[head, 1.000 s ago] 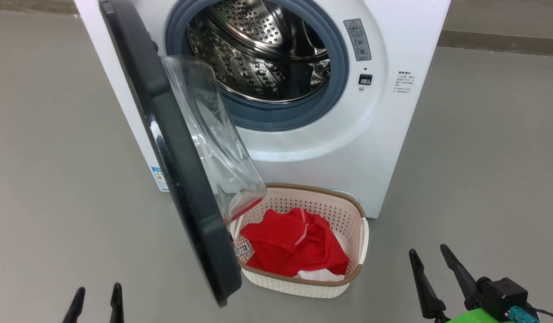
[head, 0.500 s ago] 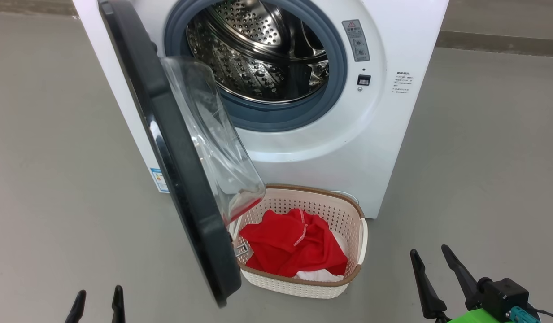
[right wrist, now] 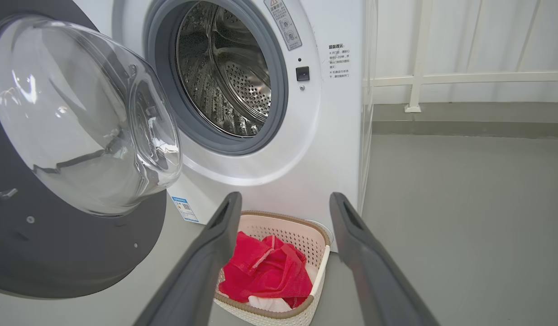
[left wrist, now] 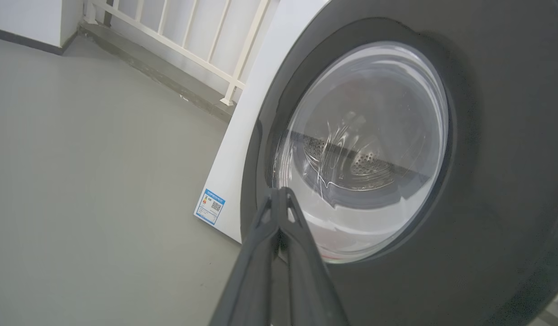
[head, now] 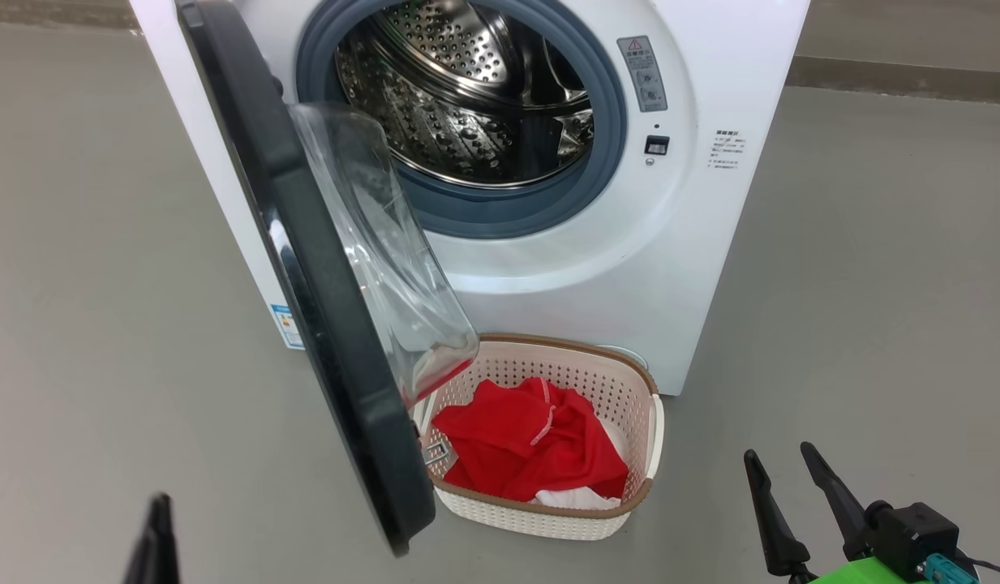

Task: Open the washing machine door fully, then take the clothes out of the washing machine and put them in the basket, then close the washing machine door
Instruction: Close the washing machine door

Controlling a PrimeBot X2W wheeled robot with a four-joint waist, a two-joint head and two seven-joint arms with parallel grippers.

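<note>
The clothes [head: 532, 442] lie already in the basket [head: 581, 369], which stands on the floor just in front of the machine [head: 629, 268], and the drum [head: 467, 97] looks empty as far as the views reach into it. So I judge that the step in hand is the last one, to close the door [head: 325, 324]. The door stands wide open, its edge toward the head camera and its glass bowl above the left end of the basket. The left gripper [left wrist: 279, 199] has its fingers pressed together on nothing and points at the outer face of the door, apart from it. The right gripper [head: 775, 454] hangs low on the right with its fingers spread and empty. The next move probably calls for the left fingers to meet the black rim and push it round until the latch catches. The glass bowl must pass over the basket without touching it.
</note>
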